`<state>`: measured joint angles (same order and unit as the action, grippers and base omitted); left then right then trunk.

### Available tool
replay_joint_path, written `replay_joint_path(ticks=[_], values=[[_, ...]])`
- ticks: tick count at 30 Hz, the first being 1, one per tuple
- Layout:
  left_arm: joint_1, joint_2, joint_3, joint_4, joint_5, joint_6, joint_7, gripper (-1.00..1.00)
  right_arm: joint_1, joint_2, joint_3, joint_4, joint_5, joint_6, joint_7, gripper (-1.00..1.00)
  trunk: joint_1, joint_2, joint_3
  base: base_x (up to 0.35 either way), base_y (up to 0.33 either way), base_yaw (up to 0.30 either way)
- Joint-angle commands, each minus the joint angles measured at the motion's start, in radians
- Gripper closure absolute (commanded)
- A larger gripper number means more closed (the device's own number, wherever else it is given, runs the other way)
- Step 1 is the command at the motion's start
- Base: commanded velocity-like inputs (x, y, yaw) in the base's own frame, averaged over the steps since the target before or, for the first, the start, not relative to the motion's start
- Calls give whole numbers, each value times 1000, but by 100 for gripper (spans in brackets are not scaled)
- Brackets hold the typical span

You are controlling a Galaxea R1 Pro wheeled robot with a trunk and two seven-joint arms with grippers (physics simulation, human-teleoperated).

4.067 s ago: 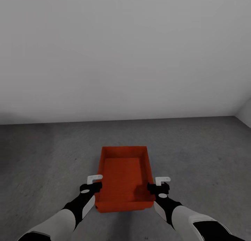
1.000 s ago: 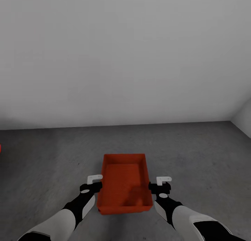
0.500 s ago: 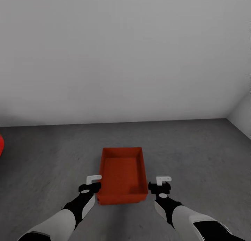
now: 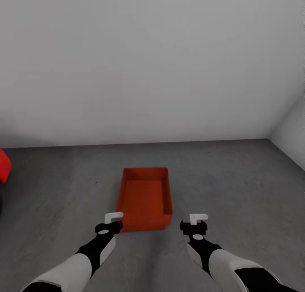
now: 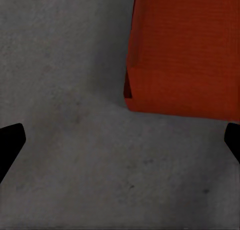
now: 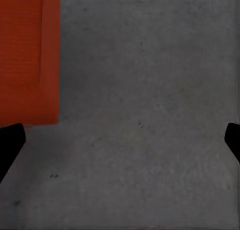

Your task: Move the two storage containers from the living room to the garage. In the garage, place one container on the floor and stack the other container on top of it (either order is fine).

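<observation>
Spreading across the lower half of the head view, the floor is rough, mottled dark-grey concrete, meeting a plain white wall behind and a second wall at the far right corner. A red rounded shape is cut off at the left edge; what it belongs to is hard to make out.

One orange-red storage container sits on the floor, open side up, ahead of and between the two arms, touched by neither. Its stepped inner bottom shows from the head camera, while the left wrist view gives its near corner and outer wall, and the right wrist view gives a strip of its side against bare concrete.

The left pincer hangs just beside the container's near left corner, and its dark fingertips stand wide apart at the picture's edges, holding nothing. The right pincer hovers apart from the container's near right corner, likewise spread wide and empty, fingertips at the frame's margins.
</observation>
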<state>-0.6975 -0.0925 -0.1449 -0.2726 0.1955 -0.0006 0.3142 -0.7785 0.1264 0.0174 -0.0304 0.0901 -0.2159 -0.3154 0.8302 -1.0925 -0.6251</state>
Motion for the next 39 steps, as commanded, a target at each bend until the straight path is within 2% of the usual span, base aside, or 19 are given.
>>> replay_joint_path(ticks=[1,12,17,19,20,21,24,26,28,30,32,35,39], values=[[0,0,-9,0,10,0,6,-100,-1,0,1,1,9,0,-7,-100,-1,-1,-1,-320,-88,0],[0,1,-13,11,13,-1,4,-100,-1,-5,1,34,8,3,-2,-100,-1,-1,-1,-320,-88,0],[0,23,-11,17,30,-2,3,-100,0,-8,1,49,9,7,1,-100,-1,-1,-1,-320,-88,0],[0,38,-12,25,52,-1,3,-100,-3,-11,1,56,9,9,2,-100,-1,-1,-1,-320,-89,0],[0,53,-13,61,87,-2,0,-100,-7,-28,1,61,9,10,5,-100,-1,-1,-1,-318,-89,0],[0,57,-12,89,105,-2,-3,-100,-9,-38,1,62,9,10,6,-100,-1,-1,-1,-293,-88,0],[0,61,-12,133,129,-3,-7,-100,-11,-48,1,63,9,10,6,-100,-1,-1,-1,-228,-69,0],[0,66,-13,203,163,-4,-10,-100,-11,-76,1,64,10,10,7,-100,-1,-1,-1,-73,-22,0],[0,71,-13,231,172,-3,-10,-100,-9,-90,1,64,10,11,7,-100,-1,-1,-1,-29,-8,0],[5,77,-13,256,178,2,-10,-100,21,-118,2,64,10,11,10,-100,-1,-1,-1,-13,-4,0],[9,79,-13,268,181,6,-9,-100,118,-149,2,64,10,11,26,-100,-1,-1,-1,-4,-1,0],[10,80,-13,270,181,6,-10,-100,169,-155,2,64,10,10,35,-100,-1,-1,-1,-2,-1,0],[29,80,-13,272,182,7,-11,-100,280,-159,3,64,13,10,48,-100,-1,-1,-1,0,0,0]])
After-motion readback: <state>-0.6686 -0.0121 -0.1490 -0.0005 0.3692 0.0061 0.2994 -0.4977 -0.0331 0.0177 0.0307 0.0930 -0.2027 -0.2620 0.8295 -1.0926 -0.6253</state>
